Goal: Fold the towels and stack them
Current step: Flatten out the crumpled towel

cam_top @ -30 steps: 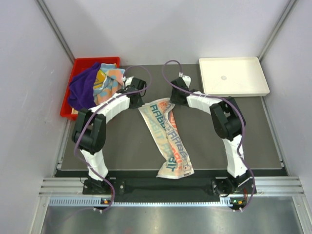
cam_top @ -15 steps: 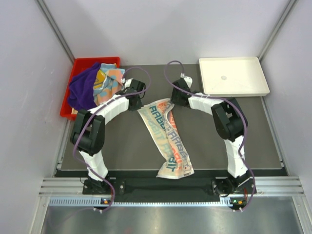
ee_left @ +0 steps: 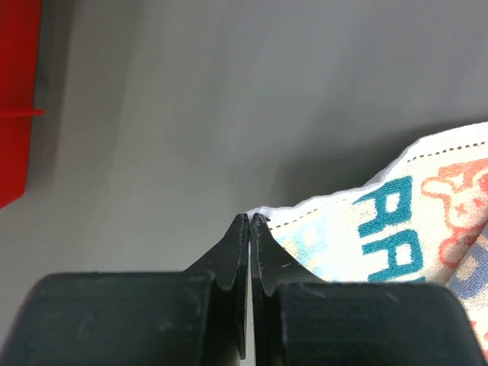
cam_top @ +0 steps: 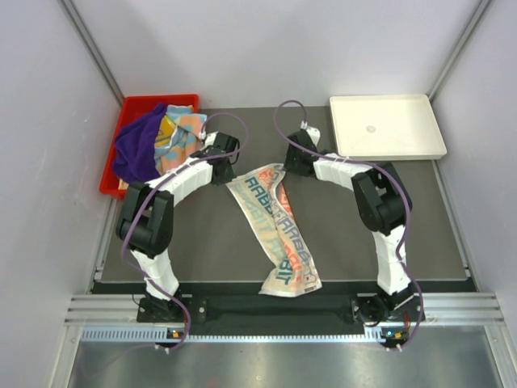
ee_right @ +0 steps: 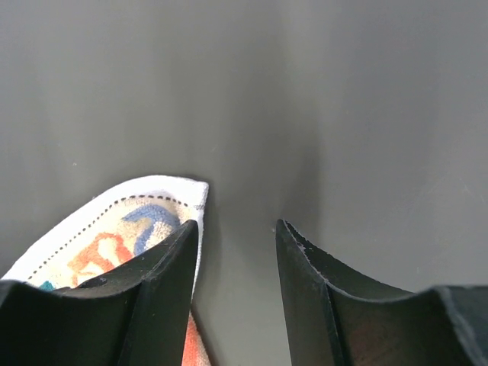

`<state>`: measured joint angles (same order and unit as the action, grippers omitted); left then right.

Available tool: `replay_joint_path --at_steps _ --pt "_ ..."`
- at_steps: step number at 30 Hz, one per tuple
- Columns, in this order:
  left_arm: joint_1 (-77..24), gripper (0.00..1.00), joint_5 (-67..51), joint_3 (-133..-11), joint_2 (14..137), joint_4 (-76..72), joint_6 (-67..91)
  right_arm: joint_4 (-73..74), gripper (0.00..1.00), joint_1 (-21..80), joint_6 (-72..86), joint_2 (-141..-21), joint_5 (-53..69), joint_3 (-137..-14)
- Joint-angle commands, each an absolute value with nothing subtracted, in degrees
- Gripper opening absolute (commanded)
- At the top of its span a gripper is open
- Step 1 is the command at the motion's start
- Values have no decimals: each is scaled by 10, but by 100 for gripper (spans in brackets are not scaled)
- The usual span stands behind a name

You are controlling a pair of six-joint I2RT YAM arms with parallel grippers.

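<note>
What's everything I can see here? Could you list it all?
lettered towel: one, teal-orange-white, rumpled mid-table
red bin: one, red, far left corner
purple towel: one, deep purple, draped over that bin
multicoloured towel: at least one, orange-blue-yellow, in that bin
white tray: one, white, far right corner
table: one, dark grey, under everything
left pincer: one, black, shut on the lettered towel's corner
right pincer: one, black, open at another corner

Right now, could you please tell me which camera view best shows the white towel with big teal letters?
The top external view: the whole teal-lettered white towel is visible. The left wrist view shows only one lettered corner; the right wrist view, another corner.
</note>
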<state>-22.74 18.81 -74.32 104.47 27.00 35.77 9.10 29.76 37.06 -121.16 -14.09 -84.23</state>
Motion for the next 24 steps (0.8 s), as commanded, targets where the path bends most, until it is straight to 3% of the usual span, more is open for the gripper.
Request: replay_joint_path --at_steps 1,24 --pt "-222 0 183 -742 1020 260 346 106 46 296 363 -1207 -132 -884" --pt "-221 0 157 -786 1049 272 334 172 38 330 383 -1285 -123 -971"
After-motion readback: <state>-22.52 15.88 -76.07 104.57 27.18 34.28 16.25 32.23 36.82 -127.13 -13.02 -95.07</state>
